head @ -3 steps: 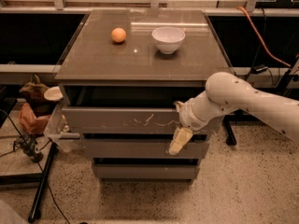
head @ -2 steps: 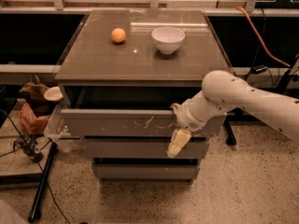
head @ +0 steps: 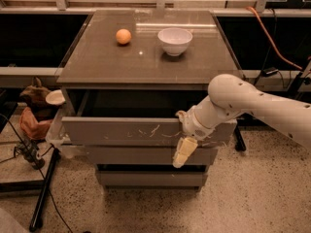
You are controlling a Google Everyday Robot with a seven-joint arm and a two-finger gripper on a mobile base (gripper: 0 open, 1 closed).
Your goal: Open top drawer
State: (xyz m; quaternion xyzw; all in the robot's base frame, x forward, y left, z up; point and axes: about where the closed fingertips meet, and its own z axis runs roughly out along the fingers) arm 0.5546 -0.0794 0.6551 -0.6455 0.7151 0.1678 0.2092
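So the top drawer [head: 121, 131] sits right under the desk [head: 97, 64] top, and it's out partway. There's a dark gap between its front panel and the desk's body, and you can look down into the shadowy space behind the panel. The long axis of the panel runs left to right across the view, with the flat face pointing toward the camera. It looks level and square to the two narrower drawer fronts [head: 146, 155] stacked below it. You can see the pale scratches mostly around the middle and right of the panel.

The hand [head: 184, 147] is at the right part of that panel, at its upper edge. A pale piece of it hangs down over the front, reaching past the panel's lower edge onto the drawer below. It's touching the panel, but I honestly can't tell whether it's clenched on the edge or loose. The white arm [head: 257, 106] comes in from the right.

On the desk there's an orange [head: 123, 36] toward the back left and a white bowl [head: 175, 40] to its right, well apart from each other.
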